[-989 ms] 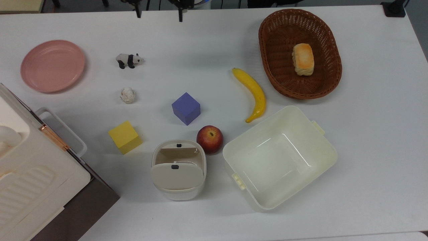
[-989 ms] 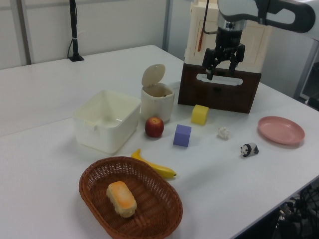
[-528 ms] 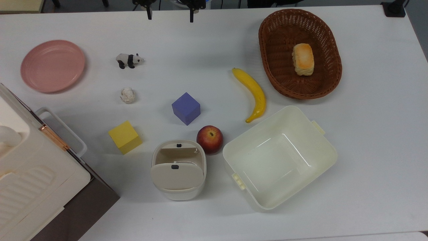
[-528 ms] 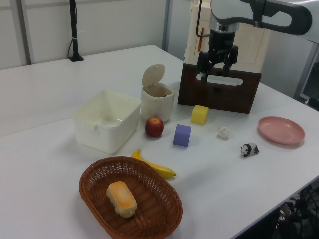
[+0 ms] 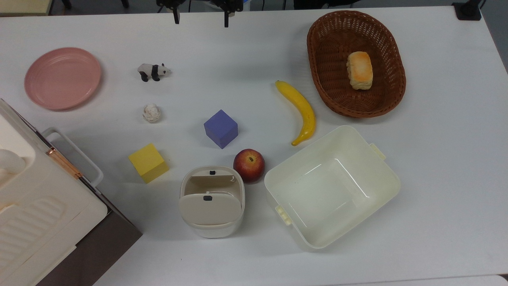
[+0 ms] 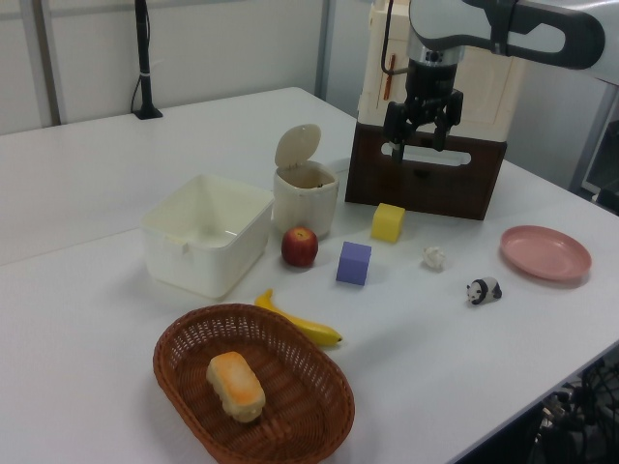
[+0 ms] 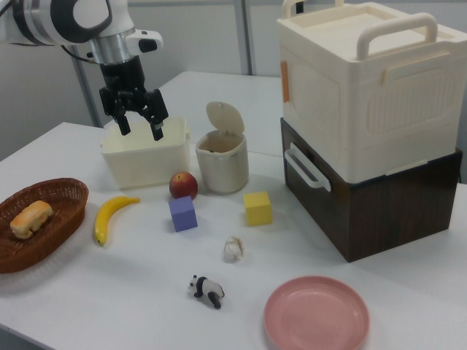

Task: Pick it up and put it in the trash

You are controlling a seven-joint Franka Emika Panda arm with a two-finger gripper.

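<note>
Scanning the top view from its left, you find the pink plate (image 5: 62,78), then the paper ball (image 5: 151,113) lying alone on the table (image 5: 436,167) between the panda figurine (image 5: 153,72) and the yellow cube (image 5: 148,162), then the trash bin (image 5: 211,200) with its flap tipped up beside the apple (image 5: 249,165). Your pincer (image 6: 418,142) hangs high, fingers spread wide and holding nothing. Over the last second it slid sideways and has now nearly stopped, well apart from the ball, so the grab has not begun.
</note>
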